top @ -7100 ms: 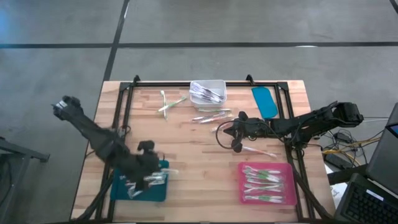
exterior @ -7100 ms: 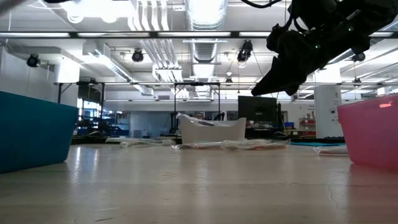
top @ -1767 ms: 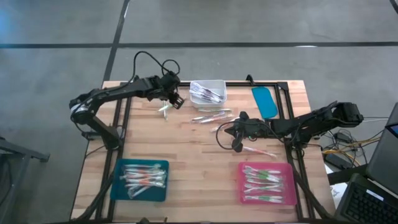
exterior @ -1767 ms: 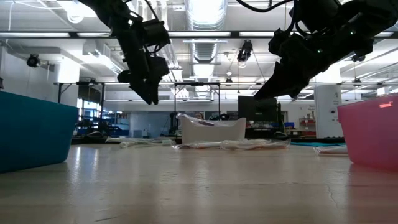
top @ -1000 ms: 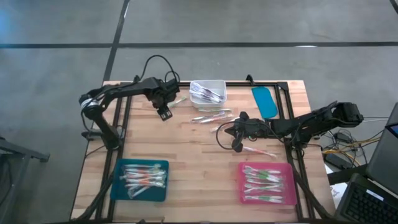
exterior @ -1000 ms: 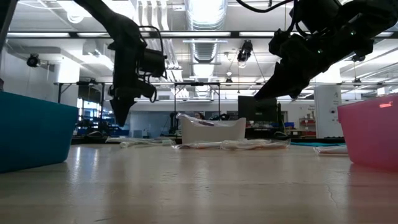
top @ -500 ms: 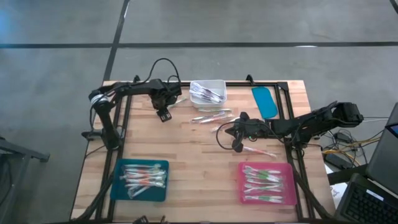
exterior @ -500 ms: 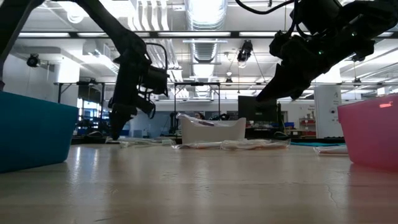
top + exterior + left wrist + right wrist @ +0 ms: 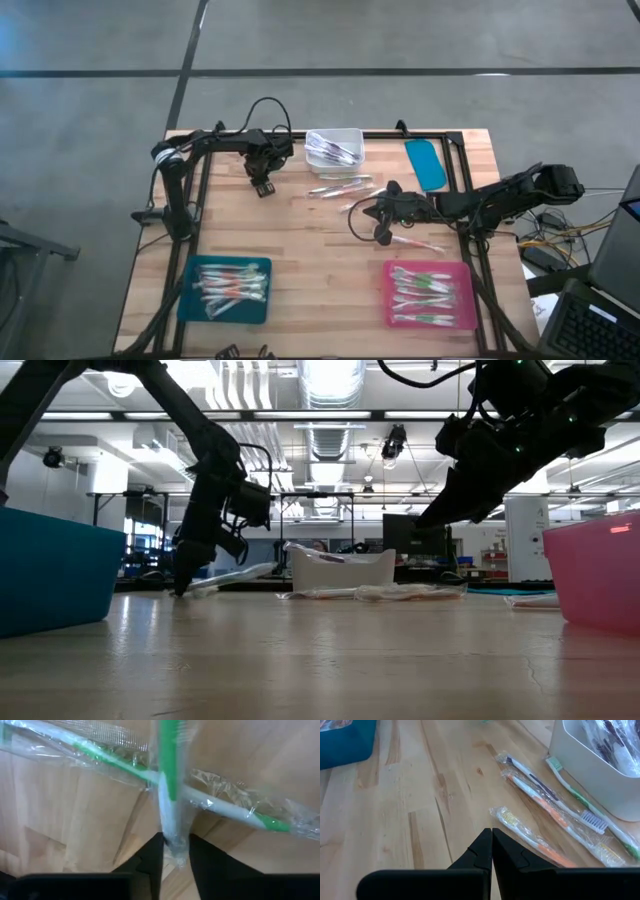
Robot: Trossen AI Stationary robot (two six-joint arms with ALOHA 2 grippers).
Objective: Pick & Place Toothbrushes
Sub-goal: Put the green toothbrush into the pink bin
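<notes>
Slippage is the risk: left tool [image 9: 175,851] clamps only the wrapped tip of a green toothbrush [image 9: 168,785] lying crossed over another [image 9: 227,808] on the counter [image 9: 300,240], while right tool [image 9: 492,851] hovers closed mid-counter.

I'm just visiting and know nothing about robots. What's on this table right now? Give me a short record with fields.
Left gripper: down at the table's far left, fingers closed on a green wrapped toothbrush
Right gripper: shut, empty, hovering mid-table
White bin: holds wrapped toothbrushes
Teal tray: near left, holds toothbrushes
Pink tray: near right, holds toothbrushes
Loose toothbrushes: near the bin
</notes>
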